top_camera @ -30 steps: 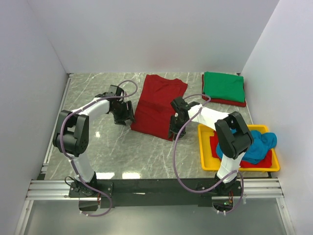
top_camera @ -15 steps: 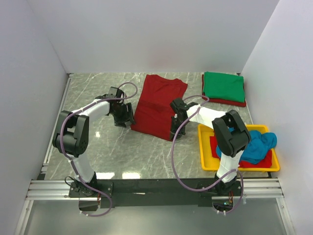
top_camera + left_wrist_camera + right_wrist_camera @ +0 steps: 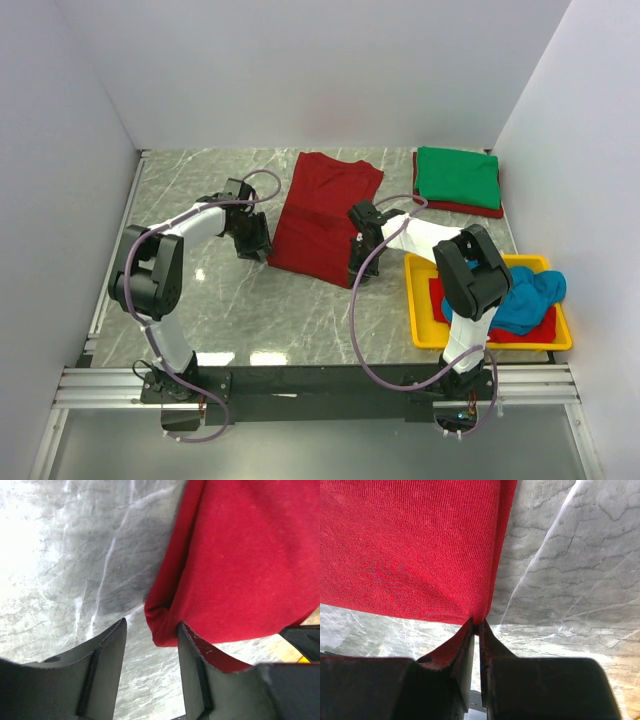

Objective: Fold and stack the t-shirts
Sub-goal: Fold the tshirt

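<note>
I have my right gripper [image 3: 479, 626] down on the near right corner of the dark red t-shirt [image 3: 322, 215]. Its jaws are drawn almost together, with only a hairline left between them, and the corner of the cloth is nipped at their tips. It looks as if I hold just the very edge of the fold, though the slit is too thin for me to tell how much cloth is in it.

My left gripper [image 3: 151, 630] is at the near left corner of the same shirt. Its jaws stand partly apart and are not closed on anything. The folded corner lies in the gap, close against one finger [image 3: 192, 665], and bare marble shows beside the other.

The dark red t-shirt lies flat in the middle of the grey marble table [image 3: 200, 180] as a long folded band. It runs slightly aslant from my grippers back toward the far wall.

At the far right corner a folded green t-shirt [image 3: 458, 176] rests on a folded red shirt [image 3: 455, 209], whose edge shows along its near side. Near my right arm's base, a yellow tray [image 3: 480, 343] holds a crumpled teal blue t-shirt [image 3: 530, 300], which lies on another red shirt [image 3: 437, 300] and spills over the tray's right rim.
</note>
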